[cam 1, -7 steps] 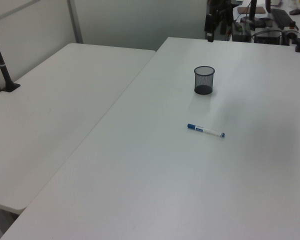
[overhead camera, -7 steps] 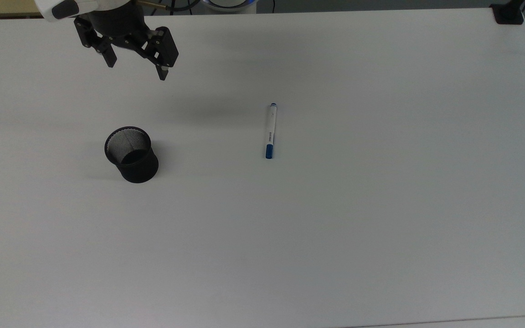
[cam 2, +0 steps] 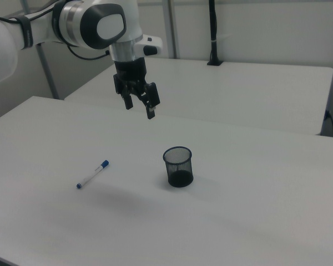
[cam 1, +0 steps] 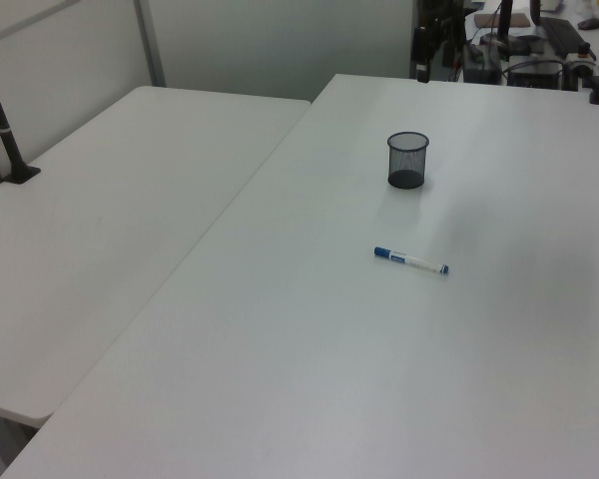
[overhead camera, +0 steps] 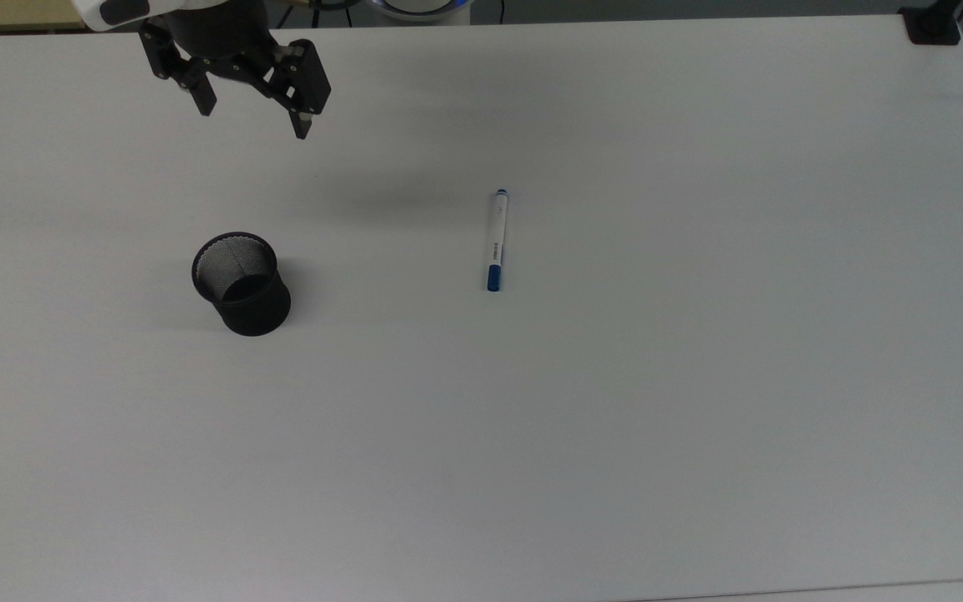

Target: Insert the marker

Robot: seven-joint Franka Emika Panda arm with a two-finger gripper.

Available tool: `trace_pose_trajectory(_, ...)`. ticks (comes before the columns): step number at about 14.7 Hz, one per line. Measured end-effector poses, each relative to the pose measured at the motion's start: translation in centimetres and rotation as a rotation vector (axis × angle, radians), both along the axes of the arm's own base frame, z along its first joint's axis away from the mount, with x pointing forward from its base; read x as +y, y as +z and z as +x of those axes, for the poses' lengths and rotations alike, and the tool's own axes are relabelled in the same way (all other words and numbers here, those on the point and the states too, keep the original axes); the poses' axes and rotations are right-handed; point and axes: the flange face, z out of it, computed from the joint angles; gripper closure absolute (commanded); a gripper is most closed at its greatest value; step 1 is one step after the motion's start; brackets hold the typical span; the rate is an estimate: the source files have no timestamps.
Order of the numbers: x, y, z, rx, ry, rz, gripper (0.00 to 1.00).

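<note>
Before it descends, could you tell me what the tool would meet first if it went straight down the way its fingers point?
Probably bare white table: the open black tool seems offset from the black mesh cup, though depth is uncertain.

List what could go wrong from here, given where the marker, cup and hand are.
1. The marker lies flat on the table, and it is slim. The open hand, raised well off to the top view's left, could pinch badly and roll it away.
2. The mesh cup stands loose with a narrow mouth. A tilted marker could catch its rim and tip it.
3. The cup stands between hand and marker in the right view, so a low sweep might clip it.
</note>
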Motion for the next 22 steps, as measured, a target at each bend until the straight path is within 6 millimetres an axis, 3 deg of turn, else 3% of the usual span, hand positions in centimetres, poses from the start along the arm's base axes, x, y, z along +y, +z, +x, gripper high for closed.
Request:
trace_pose_trajectory(7, -2.3, 0.6, -0.6, -0.015, -0.062, 0.031, 0.00)
trace_pose_trajectory(22, -2.3, 0.6, -0.7, -0.016, -0.043, 0.032, 0.00)
